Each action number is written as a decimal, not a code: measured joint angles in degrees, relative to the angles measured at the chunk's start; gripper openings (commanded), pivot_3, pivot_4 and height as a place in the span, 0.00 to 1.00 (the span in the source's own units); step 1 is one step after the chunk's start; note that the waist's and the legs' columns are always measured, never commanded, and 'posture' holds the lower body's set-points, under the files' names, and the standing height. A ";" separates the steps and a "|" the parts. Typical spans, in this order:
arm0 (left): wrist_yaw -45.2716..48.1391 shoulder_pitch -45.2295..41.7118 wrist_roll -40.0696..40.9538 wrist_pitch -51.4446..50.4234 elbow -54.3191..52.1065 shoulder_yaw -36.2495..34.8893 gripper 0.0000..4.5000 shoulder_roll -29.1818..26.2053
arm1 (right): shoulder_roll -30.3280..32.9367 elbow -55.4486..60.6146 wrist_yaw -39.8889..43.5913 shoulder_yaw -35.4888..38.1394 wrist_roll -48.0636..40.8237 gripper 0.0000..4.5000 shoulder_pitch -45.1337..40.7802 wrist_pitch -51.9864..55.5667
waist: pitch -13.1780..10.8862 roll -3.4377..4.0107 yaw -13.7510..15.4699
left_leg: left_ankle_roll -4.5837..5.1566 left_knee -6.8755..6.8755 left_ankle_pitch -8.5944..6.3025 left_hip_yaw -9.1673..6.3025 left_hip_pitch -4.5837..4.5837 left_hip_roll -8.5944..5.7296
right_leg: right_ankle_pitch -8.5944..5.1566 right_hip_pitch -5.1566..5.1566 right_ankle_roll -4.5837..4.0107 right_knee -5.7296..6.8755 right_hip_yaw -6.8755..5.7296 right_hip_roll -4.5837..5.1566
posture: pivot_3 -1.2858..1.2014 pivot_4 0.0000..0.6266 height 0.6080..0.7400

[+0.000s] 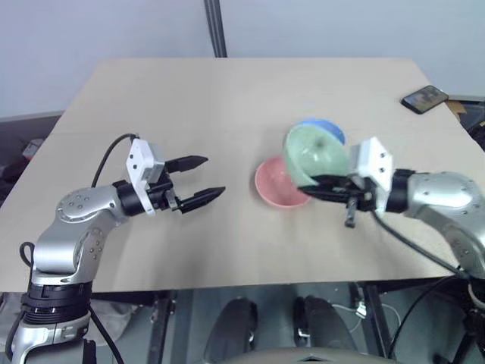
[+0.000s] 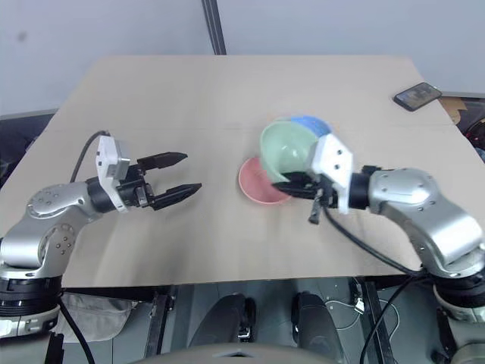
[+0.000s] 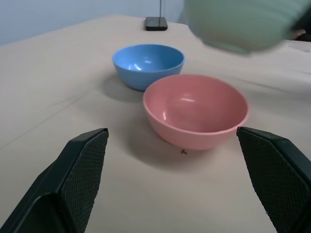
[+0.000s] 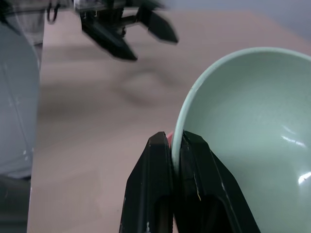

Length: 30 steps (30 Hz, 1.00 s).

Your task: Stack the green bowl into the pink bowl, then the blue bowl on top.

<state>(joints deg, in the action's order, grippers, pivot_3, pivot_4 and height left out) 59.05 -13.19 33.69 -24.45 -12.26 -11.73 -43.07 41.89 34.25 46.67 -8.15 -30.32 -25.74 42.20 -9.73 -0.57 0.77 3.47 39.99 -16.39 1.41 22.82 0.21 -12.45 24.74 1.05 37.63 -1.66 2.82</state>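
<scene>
- Three small round glossy bowls, one of each colour: a pale mint-green bowl (image 1: 312,154), a salmon-pink bowl (image 1: 277,184) and a light sky-blue bowl (image 3: 147,62).
- Two grippers, each with two black fingers. There is one dark flat phone (image 1: 424,98) on the light wooden table (image 1: 227,106), at its far right corner, well apart from both grippers.
- The right gripper (image 4: 174,145) is pinched narrow on the rim of the green bowl, one finger inside the wall and one outside. It carries the bowl tilted in the air, with the hollow turned toward the camera.
- The pink bowl stands on the table just below and beside the right gripper's fingertips, partly under the lifted green bowl. The blue bowl stands just behind the green one, on the far side of that gripper.
- The left gripper (image 1: 200,182) hovers with its fingers spread wide and nothing between them. It points across the table at the pink bowl, which lies well ahead of its tips.
- The left wrist view shows the pink and blue bowls upright and near each other, and both empty. From the head views the green bowl hides most of the blue one.
- The right wrist view shows the clamp on the green rim up close, with the other gripper beyond it.
</scene>
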 measured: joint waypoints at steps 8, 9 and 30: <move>5.06 1.98 1.47 1.08 -0.39 -0.23 1.00 -0.94 | -4.48 -7.87 -2.26 -8.03 8.65 0.57 -1.16 -1.85 | -0.02 0.01 -0.09 | -0.03 -0.01 0.01 -0.01 0.05 0.00 | 0.01 0.04 -0.02 -0.02 -0.03 0.02 | 0.52 0.24 1.00; 6.98 2.65 1.89 1.54 -0.64 -0.23 1.00 -1.64 | -4.89 -8.28 -2.20 -8.03 8.95 0.67 -1.64 -2.02 | -0.03 0.00 -0.09 | -0.04 -0.01 0.01 -0.01 0.06 0.00 | 0.00 0.04 -0.04 -0.02 -0.04 0.02 | 0.52 0.24 1.00; 7.68 5.96 8.13 1.27 -4.60 -1.96 1.00 -0.47 | -17.31 -48.82 -23.26 13.11 7.98 0.99 -21.54 8.83 | -0.06 0.02 -1.17 | -0.05 -0.33 0.02 0.06 0.12 -0.08 | 0.16 0.22 -0.06 -0.02 0.02 0.09 | 0.52 0.24 1.00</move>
<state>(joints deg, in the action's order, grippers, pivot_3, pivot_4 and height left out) 66.73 -7.23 41.83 -23.18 -16.86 -13.68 -43.54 24.58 -14.57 23.42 4.96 -22.34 -47.28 51.03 -9.79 -0.55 -0.41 3.42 39.66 -16.37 1.47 22.94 0.13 -12.30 24.95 0.99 37.61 -1.64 2.91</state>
